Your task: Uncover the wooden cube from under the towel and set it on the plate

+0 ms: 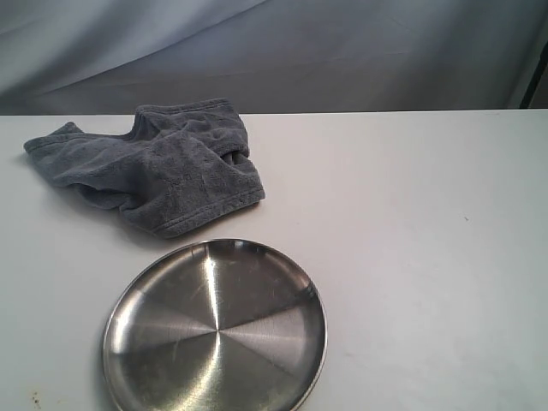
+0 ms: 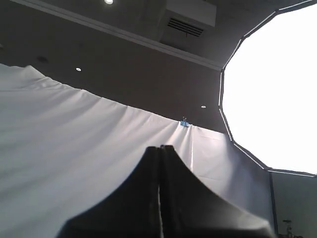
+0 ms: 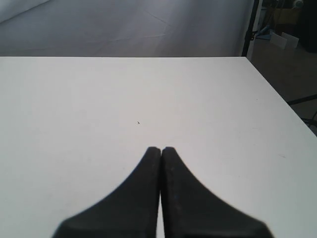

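Note:
The blue-grey towel point(image 1: 163, 164) lies bunched on the white table at the back left, humped in the middle. The wooden cube is hidden; no part of it shows. The round steel plate point(image 1: 137, 291) rests at the front, just in front of the towel. Neither arm appears in the exterior view. My left gripper point(image 2: 160, 148) is shut with nothing in it and points up at a grey backdrop cloth and the ceiling. My right gripper point(image 3: 161, 148) is shut and empty, hovering over bare white table.
The table's right edge point(image 3: 277, 94) and far edge lie well beyond my right gripper. A grey backdrop cloth point(image 1: 342, 51) hangs behind the table. A bright studio light panel point(image 2: 277, 84) fills part of the left wrist view.

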You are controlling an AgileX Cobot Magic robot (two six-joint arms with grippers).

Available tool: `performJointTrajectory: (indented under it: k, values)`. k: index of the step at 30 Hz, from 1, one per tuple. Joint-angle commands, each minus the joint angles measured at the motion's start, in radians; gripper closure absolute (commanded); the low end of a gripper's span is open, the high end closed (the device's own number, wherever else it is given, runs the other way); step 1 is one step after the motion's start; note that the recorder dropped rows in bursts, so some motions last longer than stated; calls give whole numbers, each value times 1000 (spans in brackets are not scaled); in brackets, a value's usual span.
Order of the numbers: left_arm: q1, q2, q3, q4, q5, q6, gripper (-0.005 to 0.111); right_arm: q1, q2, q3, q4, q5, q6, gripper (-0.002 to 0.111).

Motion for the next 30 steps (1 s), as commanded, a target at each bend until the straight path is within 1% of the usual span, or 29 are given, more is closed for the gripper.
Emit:
performJointTrajectory:
  k: [1, 2, 4, 9, 10, 12, 13, 16, 19, 22, 25, 27, 30]
  values:
    - [2, -3, 1, -27, -4, 100, 107, 1, -6, 4, 0, -4, 4, 108]
    - [2, -3, 1, -27, -4, 102, 107, 1, -6, 4, 0, -4, 4, 108]
    - [2, 3, -19, -25, 60, 104, 107, 1, -6, 4, 0, -4, 4, 108]
    - [2, 218, -157, -1, 72, 82, 107, 1, -6, 4, 0, -4, 4, 108]
    - [2, 289, -195, 14, 67, 63, 107, 1, -6, 4, 0, -4, 4, 108]
    - [2, 401, -251, 46, 43, 28, 107, 1, -6, 4, 0, -4, 4, 108]
    - [2, 465, -294, 72, 9, 7, 107, 1, -6, 4, 0, -4, 4, 108]
    - [2, 649, -403, 146, -93, 2, 107, 1, -6, 4, 0, -4, 4, 108]
    - [2, 795, -521, 223, -153, -10, 107, 1, -6, 4, 0, -4, 4, 108]
    - [2, 918, -616, 293, -155, -70, 107, 1, -6, 4, 0, -4, 4, 108]
    - [2, 1030, -677, 304, -158, -78, 107, 1, -6, 4, 0, -4, 4, 108]
    - [2, 1086, -705, 304, -158, -73, 107, 1, -6, 4, 0, -4, 4, 108]
    - [2, 1153, -714, 304, -158, -71, 107, 1, -6, 4, 0, -4, 4, 108]
